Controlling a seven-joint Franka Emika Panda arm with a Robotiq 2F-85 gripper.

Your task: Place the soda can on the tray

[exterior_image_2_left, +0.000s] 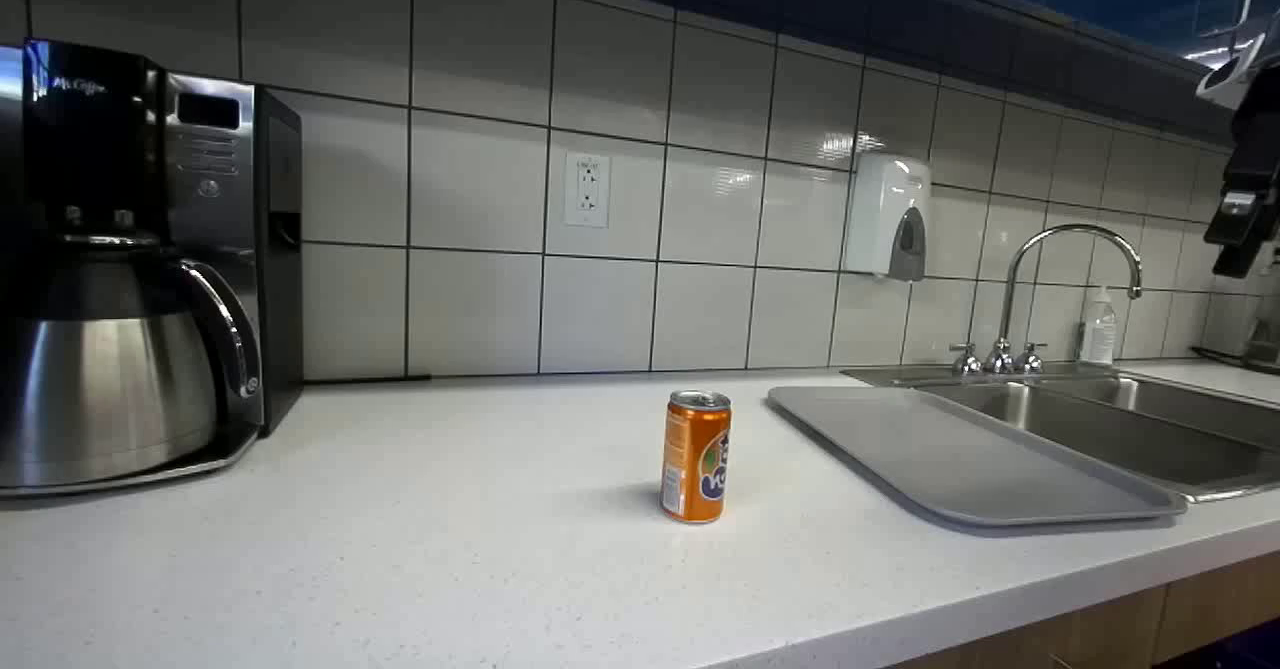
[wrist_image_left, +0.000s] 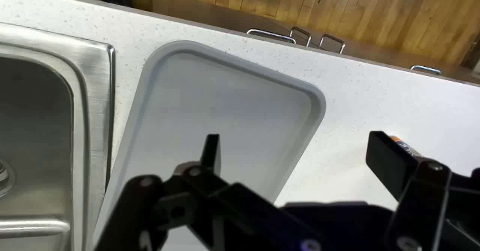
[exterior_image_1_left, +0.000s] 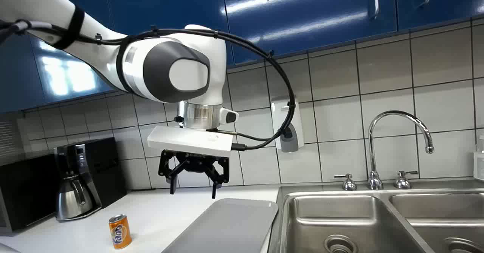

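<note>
The orange soda can [exterior_image_1_left: 120, 232] stands upright on the white counter, left of the grey tray [exterior_image_1_left: 230, 226]. In an exterior view, the can [exterior_image_2_left: 697, 459] and the flat tray [exterior_image_2_left: 940, 444] are apart on the counter. My gripper [exterior_image_1_left: 193, 193] is open and empty, pointing down well above the counter, over the area near the tray. In an exterior view only part of the gripper [exterior_image_2_left: 1243, 214] shows at the right edge. In the wrist view the open fingers [wrist_image_left: 294, 136] are over the tray [wrist_image_left: 232, 93] and counter; one finger hides most of the can [wrist_image_left: 405, 145].
A coffee maker with a steel pot [exterior_image_1_left: 73, 200] stands at the left end of the counter [exterior_image_2_left: 450, 549]. A steel sink [exterior_image_1_left: 336, 215] with a tall faucet [exterior_image_1_left: 372, 151] adjoins the tray. A soap dispenser [exterior_image_2_left: 885, 214] hangs on the tiled wall. Blue cabinets [exterior_image_1_left: 302, 14] hang above.
</note>
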